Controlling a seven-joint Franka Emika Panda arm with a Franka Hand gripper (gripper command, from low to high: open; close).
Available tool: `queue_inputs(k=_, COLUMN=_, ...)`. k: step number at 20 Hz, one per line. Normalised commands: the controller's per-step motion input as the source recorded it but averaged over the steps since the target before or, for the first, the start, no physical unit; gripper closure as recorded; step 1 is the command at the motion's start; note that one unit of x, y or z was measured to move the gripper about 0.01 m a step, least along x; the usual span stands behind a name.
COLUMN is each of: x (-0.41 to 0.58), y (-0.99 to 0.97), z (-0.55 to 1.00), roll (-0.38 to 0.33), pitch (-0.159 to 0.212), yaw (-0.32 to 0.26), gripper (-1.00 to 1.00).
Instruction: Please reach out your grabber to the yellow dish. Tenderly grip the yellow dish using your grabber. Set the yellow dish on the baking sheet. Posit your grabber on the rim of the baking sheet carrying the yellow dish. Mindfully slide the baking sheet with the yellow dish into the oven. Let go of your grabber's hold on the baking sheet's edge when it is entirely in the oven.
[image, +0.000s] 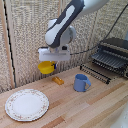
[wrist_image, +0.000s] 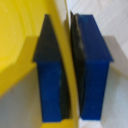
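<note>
My grabber (image: 50, 62) hangs above the wooden table at the exterior view's left, shut on the rim of the yellow dish (image: 46, 67), which it holds in the air. In the wrist view the two blue fingers (wrist_image: 50, 87) pinch the thin yellow rim (wrist_image: 67, 75), and the yellow dish's inside fills one side (wrist_image: 17, 35). The oven (image: 114, 54) stands at the exterior view's right with its ribbed door folded down. The dark wire baking sheet (image: 95, 71) sticks out in front of it over the table.
A blue mug (image: 81, 83) stands mid-table between the dish and the oven. A small orange-yellow oblong piece (image: 58, 80) lies under the held dish. A large white patterned plate (image: 27, 104) lies at the front left. A woven screen forms the backdrop.
</note>
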Motion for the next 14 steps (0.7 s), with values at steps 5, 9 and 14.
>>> queue_inputs(k=5, x=0.131, y=-0.29, z=0.91, roll=0.005, pitch=0.101, yaw=-0.287, gripper=1.0)
queue_inputs(k=9, x=0.069, y=-0.6, z=0.89, roll=0.028, pitch=0.089, yaw=-0.197, gripper=1.0)
queue_inputs(k=14, x=0.009, y=-0.75, z=0.74, roll=0.027, pitch=0.023, yaw=-0.148, gripper=1.0)
